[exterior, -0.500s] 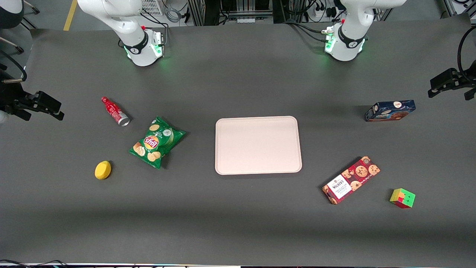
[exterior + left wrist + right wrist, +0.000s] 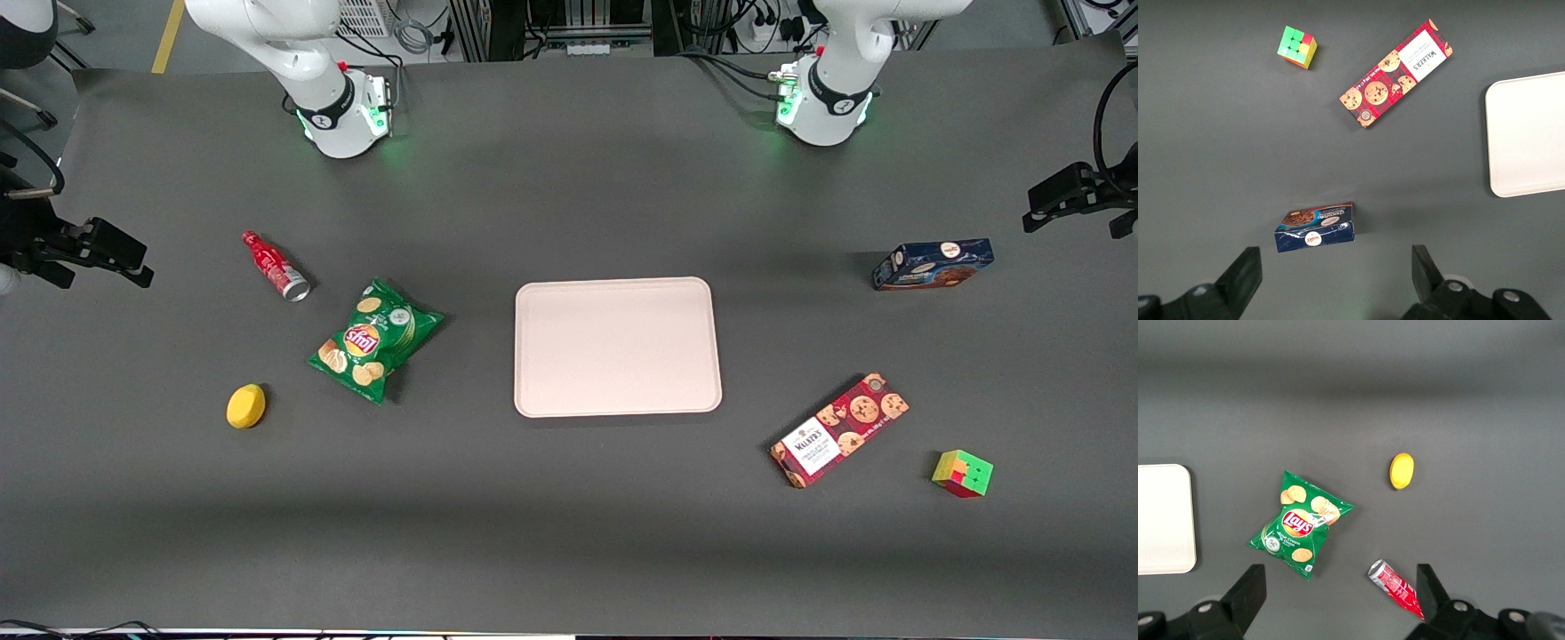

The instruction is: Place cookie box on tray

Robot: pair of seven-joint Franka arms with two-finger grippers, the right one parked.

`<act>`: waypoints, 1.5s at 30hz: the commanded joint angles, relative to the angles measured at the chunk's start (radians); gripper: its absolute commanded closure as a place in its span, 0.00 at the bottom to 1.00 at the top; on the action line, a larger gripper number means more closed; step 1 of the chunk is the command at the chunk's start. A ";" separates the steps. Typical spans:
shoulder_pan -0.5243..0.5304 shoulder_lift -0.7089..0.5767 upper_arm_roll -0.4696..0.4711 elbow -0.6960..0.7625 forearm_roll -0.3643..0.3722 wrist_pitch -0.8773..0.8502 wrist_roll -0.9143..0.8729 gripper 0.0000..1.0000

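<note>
gripper [image 2: 1335, 280] hanging high, fingers spread wide | navy cookie box [image 2: 932, 264] lying right of frame | tray [image 2: 617, 345] sitting centre, apart

Dark table [image 2: 569, 178]: tray [image 2: 618, 346], cookie box [image 2: 933, 264], chips bag [image 2: 375, 339].

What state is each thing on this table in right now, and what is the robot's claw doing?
cookie box: closed, on the table, not gripped.
tray: flat, nothing on it.
red cookie box: closed, lying flat.
chip bag: sealed, lying flat.
red can: on its side.
puzzle cube: scrambled.
gripper: open, above the cookie box, holding nothing.
</note>
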 commanded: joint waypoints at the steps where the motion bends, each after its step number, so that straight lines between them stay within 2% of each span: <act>1: 0.016 0.012 0.001 0.021 0.023 -0.028 -0.014 0.00; 10: 0.026 -0.032 0.111 0.036 0.051 -0.181 -0.069 0.00; 16: 0.046 -0.100 0.133 0.027 0.111 -0.284 -0.334 0.00; 22: 0.058 -0.123 0.128 -0.060 0.120 -0.275 -0.643 0.00; 24: 0.058 -0.138 0.119 -0.143 0.137 -0.208 -0.810 0.00; 26: 0.060 -0.149 0.118 -0.180 0.139 -0.177 -0.854 0.00; 31: 0.089 -0.239 0.118 -0.411 0.149 0.015 -0.992 0.00; 36: 0.126 -0.299 0.130 -0.618 0.149 0.223 -1.046 0.00; 45: 0.135 -0.301 0.154 -0.872 0.148 0.561 -1.155 0.00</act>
